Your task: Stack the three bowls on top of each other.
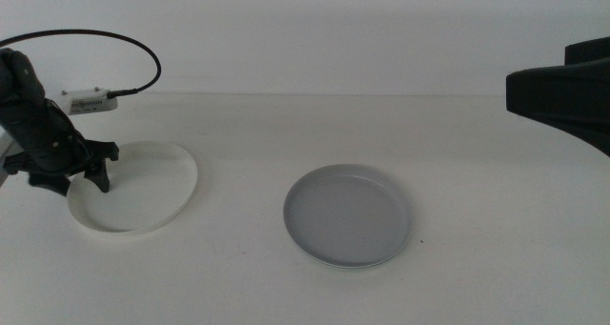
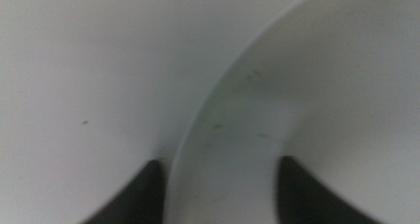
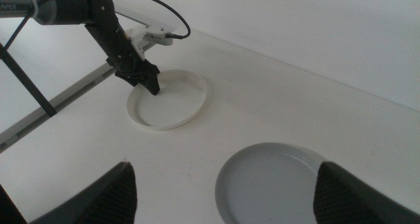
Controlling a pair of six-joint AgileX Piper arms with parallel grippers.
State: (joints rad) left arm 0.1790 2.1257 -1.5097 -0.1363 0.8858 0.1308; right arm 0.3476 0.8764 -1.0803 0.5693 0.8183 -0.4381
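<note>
A white bowl (image 1: 143, 187) lies at the left of the table. My left gripper (image 1: 71, 184) is down at its left rim, jaws open, one outside the rim and one inside, as the left wrist view (image 2: 220, 161) shows close up against the white bowl (image 2: 315, 86). A grey bowl (image 1: 348, 213) sits at the table's middle. A paler rim (image 1: 351, 265) shows under its near edge; I cannot tell whether that is another bowl. My right gripper (image 3: 224, 171) hangs open above the right side, to the right of the grey bowl (image 3: 275, 178), and sees the white bowl (image 3: 172, 102).
The left arm's black cable (image 1: 143, 58) loops over the table behind the white bowl. The table's back edge meets a plain wall. A metal rail (image 3: 65, 99) runs along the table's left side. Bare tabletop (image 1: 243, 201) lies between the two bowls.
</note>
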